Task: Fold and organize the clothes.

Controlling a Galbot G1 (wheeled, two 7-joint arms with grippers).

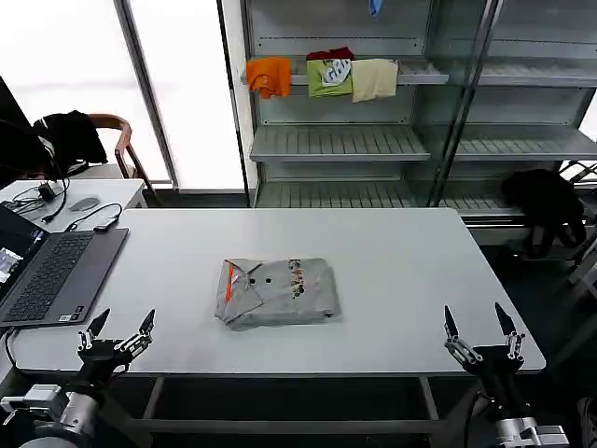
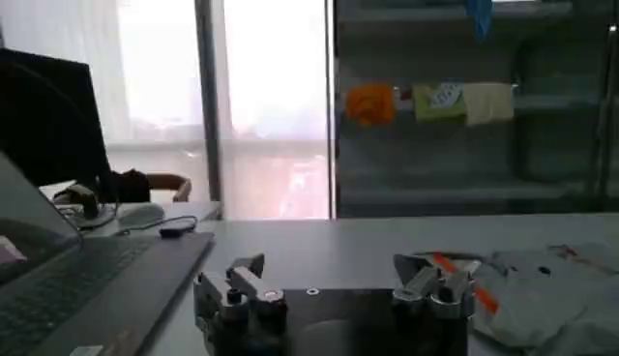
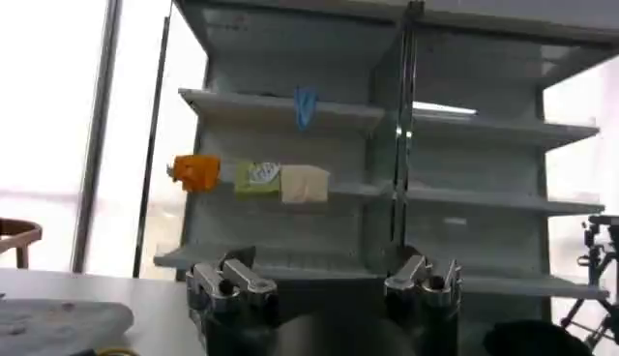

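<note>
On the left we see a laptop [image 1: 51, 271] lying at the left edge of the worktop [image 1: 410, 261], its lid open; our left gripper [image 1: 117, 334] hovers at the front left corner, its fingers spread wide and holding nothing; the grey T-shirt [image 1: 277, 291] lies folded into a compact rectangle near the middle of the worktop, a little toward the front edge, its orange mark on the left side and its small print facing up; our right gripper [image 1: 480, 338] hovers at the front right corner, also spread wide and empty, well apart from the shirt; behind the worktop, orange, green and cream folded garments [image 1: 322, 77] rest on a shelf [image 1: 336, 142].
</note>
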